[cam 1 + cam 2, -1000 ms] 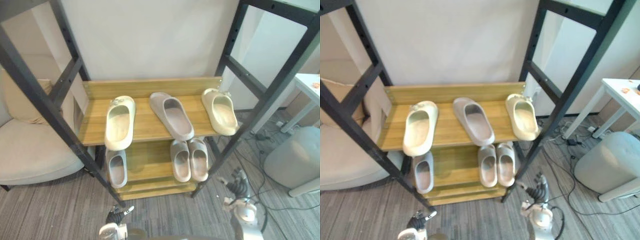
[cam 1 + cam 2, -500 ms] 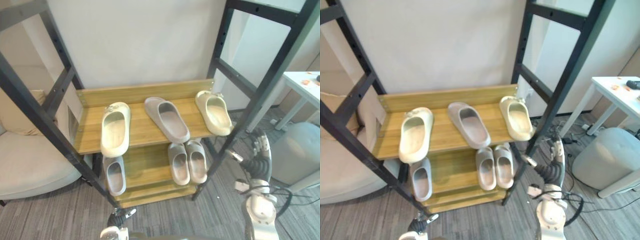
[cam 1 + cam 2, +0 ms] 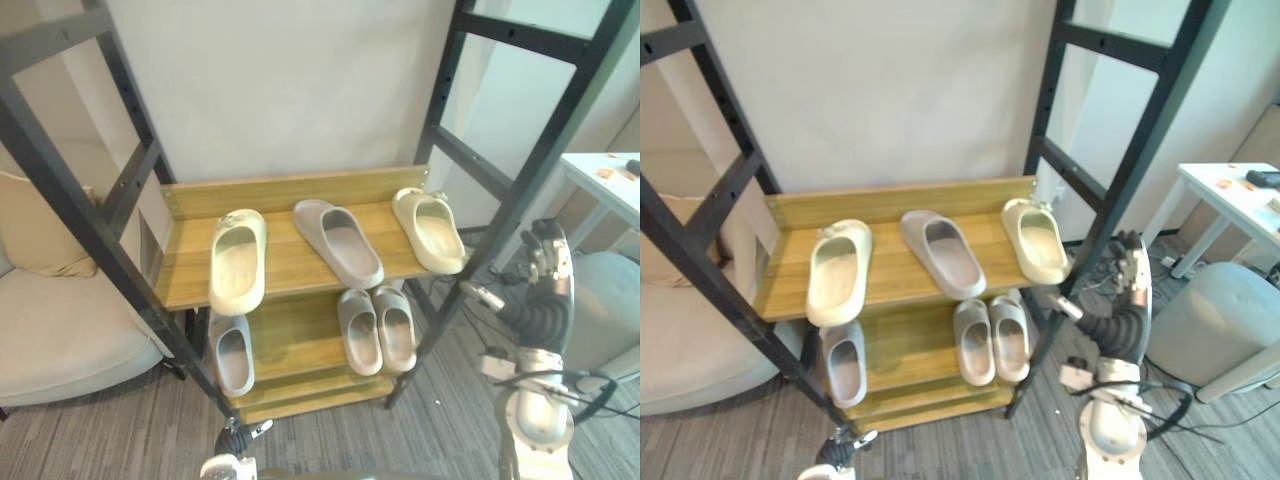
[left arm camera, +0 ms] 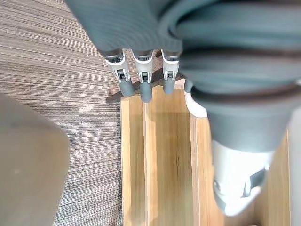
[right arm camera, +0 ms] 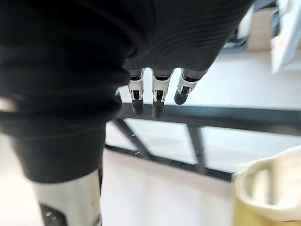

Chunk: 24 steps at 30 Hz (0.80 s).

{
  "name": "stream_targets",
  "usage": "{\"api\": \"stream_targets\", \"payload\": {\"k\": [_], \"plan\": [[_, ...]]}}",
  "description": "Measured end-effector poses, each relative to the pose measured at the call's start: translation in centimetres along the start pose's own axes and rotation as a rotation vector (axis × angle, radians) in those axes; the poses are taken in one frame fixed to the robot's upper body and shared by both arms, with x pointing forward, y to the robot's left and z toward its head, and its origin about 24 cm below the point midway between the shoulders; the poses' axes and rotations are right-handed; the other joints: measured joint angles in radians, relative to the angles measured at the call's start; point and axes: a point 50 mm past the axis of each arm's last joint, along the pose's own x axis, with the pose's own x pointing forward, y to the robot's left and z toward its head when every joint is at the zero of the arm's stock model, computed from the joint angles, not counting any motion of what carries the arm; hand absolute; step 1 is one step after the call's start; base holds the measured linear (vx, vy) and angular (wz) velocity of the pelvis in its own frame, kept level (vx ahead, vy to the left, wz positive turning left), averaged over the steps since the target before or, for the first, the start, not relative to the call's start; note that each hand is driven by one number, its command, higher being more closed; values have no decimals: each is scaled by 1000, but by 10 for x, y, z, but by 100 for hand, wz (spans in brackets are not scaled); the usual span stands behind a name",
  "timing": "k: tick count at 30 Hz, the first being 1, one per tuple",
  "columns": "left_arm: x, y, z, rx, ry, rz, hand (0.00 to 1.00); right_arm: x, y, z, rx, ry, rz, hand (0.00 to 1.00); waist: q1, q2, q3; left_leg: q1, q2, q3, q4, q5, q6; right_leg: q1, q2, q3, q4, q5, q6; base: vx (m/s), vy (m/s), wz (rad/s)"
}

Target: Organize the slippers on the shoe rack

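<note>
Silver robot hand, dark tips, blk ribbed cover

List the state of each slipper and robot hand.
Left cream slipper: upper shelf, overhanging front edge
Upper grey slipper: middle, skewed
Right cream slipper: upper shelf, right end
Single grey slipper: lower shelf, left
Grey pair: lower shelf, together
Right robot hand: open, empty
Left robot hand: open, empty

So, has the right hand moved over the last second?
Yes. The right hand has risen beside the rack's right front post, from about the bottom shelf's level up to the upper shelf's level.
</note>
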Motion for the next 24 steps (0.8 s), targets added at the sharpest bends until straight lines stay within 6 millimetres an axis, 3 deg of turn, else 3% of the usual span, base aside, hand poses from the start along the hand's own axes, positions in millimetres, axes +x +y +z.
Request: {"api": "stream_targets", "payload": {"k": [3, 16, 24], "plan": [[0, 0, -1, 1, 4, -3, 0, 16, 3, 6, 29, -74, 31, 0, 0, 0, -1, -10, -7, -3, 10, 4, 6, -7, -5, 0, 0, 3, 4, 0, 31, 4], [1, 4, 4, 29, -22, -30, 0, 74, 29, -22, 12, -51, 251, 0, 5, -6, 15, -39, -25, -45, 35, 10, 16, -8, -12, -17, -1, 2, -2, -15, 9, 8], [3, 3, 9, 48, -40, -40, 0, 95, 42, -27, -49, -40, 358, 0, 10, 1, 34, -71, -27, -59, 51, 9, 17, -26, -10, -21, -6, 3, -4, 3, 0, 5]]}}
